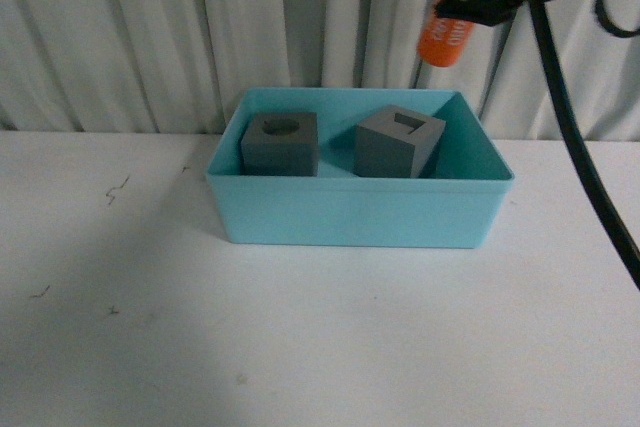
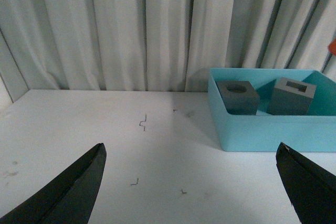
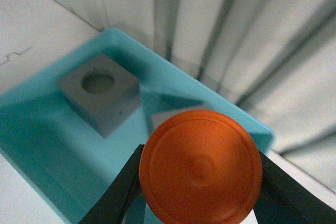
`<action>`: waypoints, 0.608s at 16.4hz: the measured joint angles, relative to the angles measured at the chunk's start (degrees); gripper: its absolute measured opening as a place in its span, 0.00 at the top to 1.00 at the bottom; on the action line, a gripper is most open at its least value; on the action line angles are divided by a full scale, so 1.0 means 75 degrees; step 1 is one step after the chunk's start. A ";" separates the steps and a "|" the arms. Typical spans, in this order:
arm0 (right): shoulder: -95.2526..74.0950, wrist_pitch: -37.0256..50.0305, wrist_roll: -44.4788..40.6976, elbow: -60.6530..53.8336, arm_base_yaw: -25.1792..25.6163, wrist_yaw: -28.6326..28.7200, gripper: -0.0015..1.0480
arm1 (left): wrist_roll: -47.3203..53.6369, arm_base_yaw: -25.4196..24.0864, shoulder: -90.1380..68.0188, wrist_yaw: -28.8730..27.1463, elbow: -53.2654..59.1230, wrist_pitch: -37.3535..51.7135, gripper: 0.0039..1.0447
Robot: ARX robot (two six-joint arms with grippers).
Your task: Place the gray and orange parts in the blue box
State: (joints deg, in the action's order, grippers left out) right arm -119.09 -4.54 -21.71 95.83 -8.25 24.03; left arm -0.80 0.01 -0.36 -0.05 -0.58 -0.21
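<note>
Holding the orange cylinder [image 1: 444, 37] tight, the right fingers [image 3: 199, 182] hang high above the blue box [image 1: 350, 213]; both gray cubes [image 1: 280, 142] sit inside; lowering it into the box seems best; left fingers [image 2: 191, 182] spread wide, empty.

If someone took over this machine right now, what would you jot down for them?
Right claw: shut on the orange cylinder, held in the air above the blue box's far right corner.
Left claw: open, empty, over bare table left of the box.
Done: both gray cubes, round-recess and square-recess, sit inside the box.
Left: lower the cylinder into the box and release.
</note>
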 joint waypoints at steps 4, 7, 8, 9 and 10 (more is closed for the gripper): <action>-0.0699 -0.0061 0.0399 0.0938 -0.0469 -0.0003 0.55 | 0.0000 0.0000 0.0000 0.0003 0.0000 0.0000 0.06; -0.1457 -0.0239 0.0807 0.1472 -0.0906 -0.0131 0.55 | 0.0000 0.0000 0.0000 0.0003 0.0000 0.0000 0.06; -0.1696 -0.0245 0.0930 0.1472 -0.0953 -0.0227 0.55 | 0.0000 0.0000 0.0000 0.0003 0.0000 0.0000 0.06; -0.1874 -0.0198 0.1046 0.1469 -0.0953 -0.0297 0.55 | 0.0000 0.0000 0.0000 0.0003 0.0000 0.0000 0.06; -0.1967 -0.0178 0.1145 0.1422 -0.0959 -0.0353 0.55 | 0.0000 0.0000 0.0000 0.0003 0.0000 0.0000 0.06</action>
State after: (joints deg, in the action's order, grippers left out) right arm -133.84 -5.87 -13.13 106.50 -15.44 21.39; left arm -0.80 0.01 -0.36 -0.03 -0.58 -0.21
